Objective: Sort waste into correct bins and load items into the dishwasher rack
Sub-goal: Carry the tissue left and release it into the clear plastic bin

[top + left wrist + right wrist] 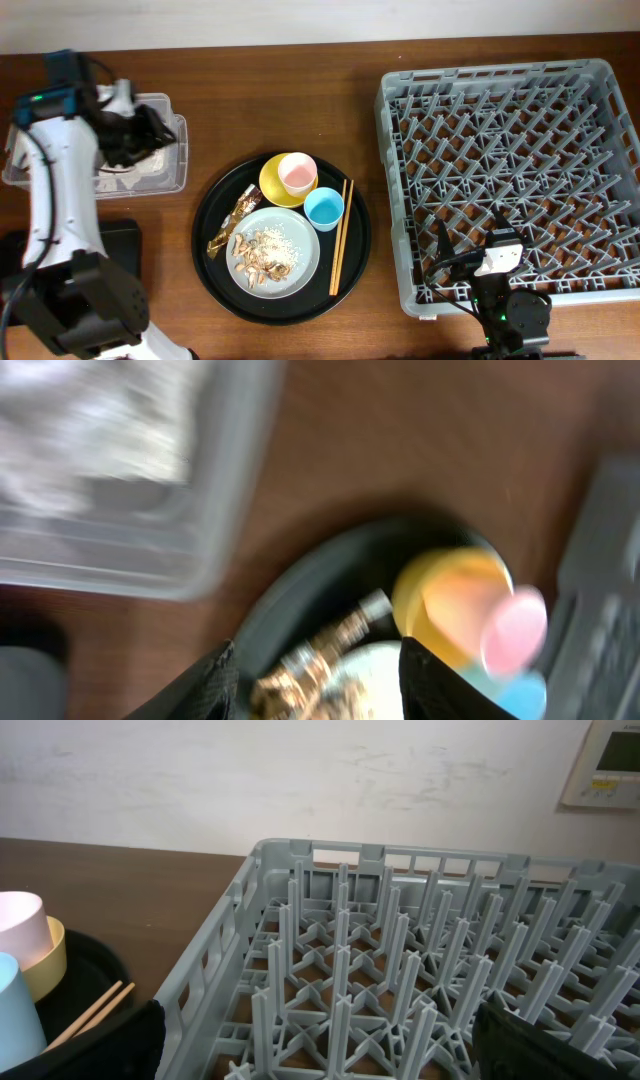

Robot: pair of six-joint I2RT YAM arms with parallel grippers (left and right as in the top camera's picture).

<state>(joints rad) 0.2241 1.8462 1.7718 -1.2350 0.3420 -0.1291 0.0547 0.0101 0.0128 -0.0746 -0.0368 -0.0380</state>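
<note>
My left fingers point(212, 685) are spread apart, and through the gap between them I see, badly blurred, the gold wrapper point(325, 650) on the round black tray point(275, 605). From overhead they sit above the clear tub point(172, 160), which stands on the tabletop point(280, 100) at 10 o'clock from that tray and has something pale and crumpled inside. At the tub's 6 o'clock the shallow black tray point(122, 240) is partly hidden by my arm. My right fingers point(95, 1050) are also spread wide, with the pegs of the grey rack point(270, 860) standing between them. In the overhead view they are at the rack's 6 o'clock edge, and the rack lies at 3 o'clock from the round tray. On that tray the grey plate point(306, 250) lies toward 6 o'clock with rice and brown scraps point(268, 255) on it. The gold wrapper lies at the plate's 10 o'clock, touching its rim. The yellow dish point(270, 186) sits at the tray's 12 o'clock with the pink cup point(297, 173) standing in it. The blue cup point(323, 208) stands at the plate's 1 o'clock, and the chopsticks point(341, 235) lie side by side along the tray's 3 o'clock side.
</note>
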